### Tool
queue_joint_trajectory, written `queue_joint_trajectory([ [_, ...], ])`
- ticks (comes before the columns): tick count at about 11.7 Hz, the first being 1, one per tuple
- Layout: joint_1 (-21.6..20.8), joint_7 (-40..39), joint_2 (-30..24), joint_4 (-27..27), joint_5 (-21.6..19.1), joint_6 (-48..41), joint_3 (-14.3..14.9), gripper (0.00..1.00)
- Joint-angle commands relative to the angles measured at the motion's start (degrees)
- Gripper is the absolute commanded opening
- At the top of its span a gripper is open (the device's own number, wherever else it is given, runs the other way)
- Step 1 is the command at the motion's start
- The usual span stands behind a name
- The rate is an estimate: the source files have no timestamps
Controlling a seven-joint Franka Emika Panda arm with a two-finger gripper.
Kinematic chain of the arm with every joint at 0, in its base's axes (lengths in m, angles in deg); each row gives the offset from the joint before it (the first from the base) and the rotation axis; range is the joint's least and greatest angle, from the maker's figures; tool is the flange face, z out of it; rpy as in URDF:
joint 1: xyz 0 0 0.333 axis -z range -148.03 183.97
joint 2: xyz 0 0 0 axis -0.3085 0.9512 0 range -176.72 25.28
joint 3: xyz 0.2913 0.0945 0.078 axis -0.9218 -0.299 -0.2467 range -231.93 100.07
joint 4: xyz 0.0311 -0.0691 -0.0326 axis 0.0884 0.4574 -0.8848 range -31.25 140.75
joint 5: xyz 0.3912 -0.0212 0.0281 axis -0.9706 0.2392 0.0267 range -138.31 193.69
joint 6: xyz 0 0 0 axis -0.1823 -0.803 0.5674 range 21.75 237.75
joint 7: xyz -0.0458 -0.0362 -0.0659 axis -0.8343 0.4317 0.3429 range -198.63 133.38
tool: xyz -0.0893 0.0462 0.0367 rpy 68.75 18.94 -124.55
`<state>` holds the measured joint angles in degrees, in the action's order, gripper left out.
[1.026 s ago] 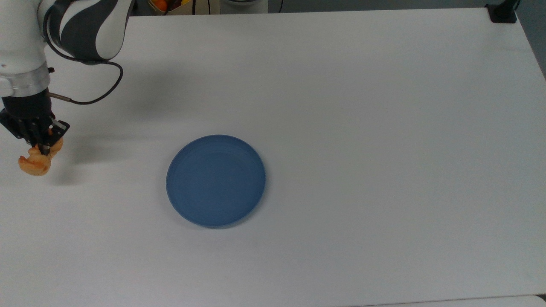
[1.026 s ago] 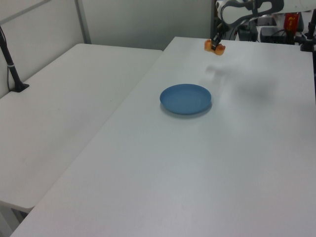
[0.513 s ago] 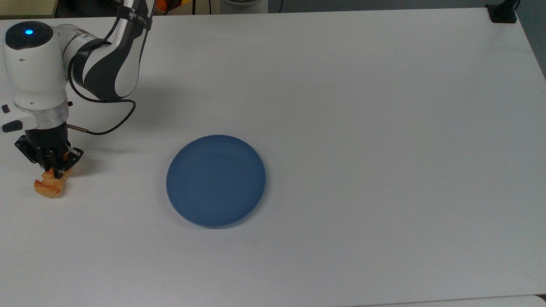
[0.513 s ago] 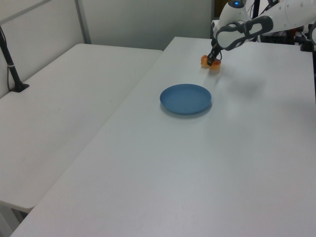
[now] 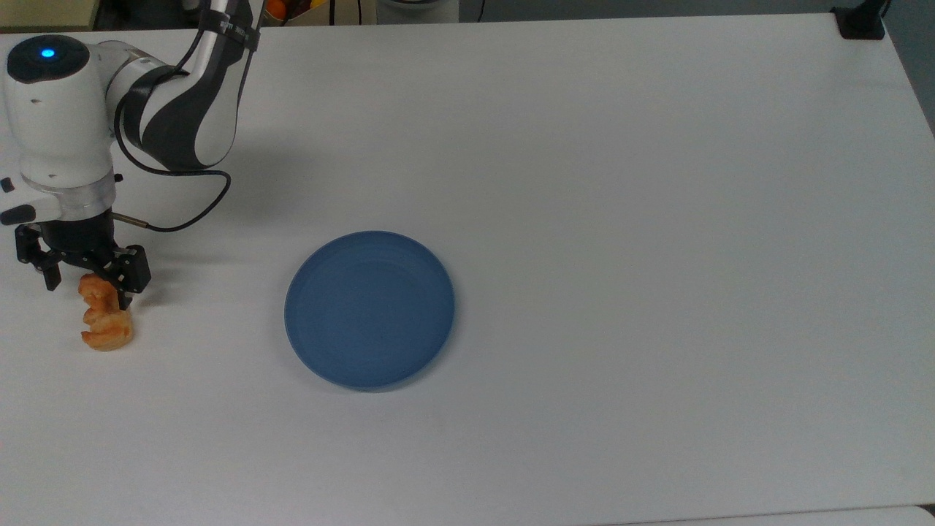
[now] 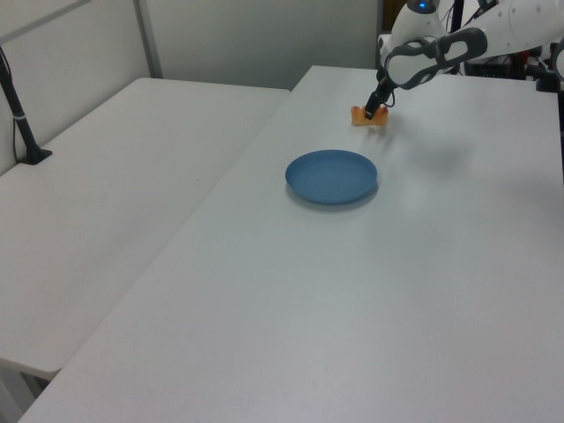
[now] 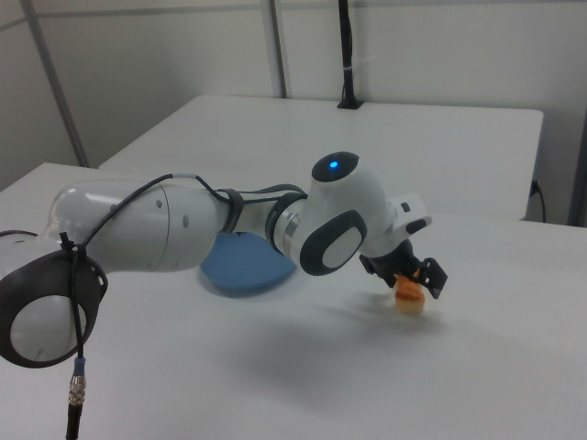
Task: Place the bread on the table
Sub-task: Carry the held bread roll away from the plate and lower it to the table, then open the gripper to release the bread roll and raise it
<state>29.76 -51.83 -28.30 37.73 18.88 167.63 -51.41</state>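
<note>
The bread, a small orange-brown flaky loaf, lies on the white table near the top view's left edge. My gripper stands open just over the loaf's upper end, one finger on each side and neither one clamping it. In the left view the bread rests on the table past the plate, below the gripper. The right view has the bread lying on the table under the open gripper.
A round blue plate sits to the right of the bread in the top view, a good way from it. A black clamp grips the table's far right corner. A second white table adjoins on the left view's left.
The gripper came down with the bread, then opened and let go. The bread now lies flat on the table, tipped over from hanging.
</note>
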Motion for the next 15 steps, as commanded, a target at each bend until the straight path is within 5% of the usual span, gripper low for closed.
queue_joint_trajectory([
  [1, 0.2, 2.2, -1.1, -0.2, -1.3, 0.8, -0.1, 1.00],
  [6, -1.4, 10.2, -11.8, 5.5, -0.3, -2.9, -1.3, 1.00],
  [10, -4.8, 18.2, -26.1, 12.3, 4.8, -18.9, -4.7, 1.00],
  [15, -12.4, 23.3, -35.9, 14.6, 6.3, -36.2, -7.0, 1.00],
])
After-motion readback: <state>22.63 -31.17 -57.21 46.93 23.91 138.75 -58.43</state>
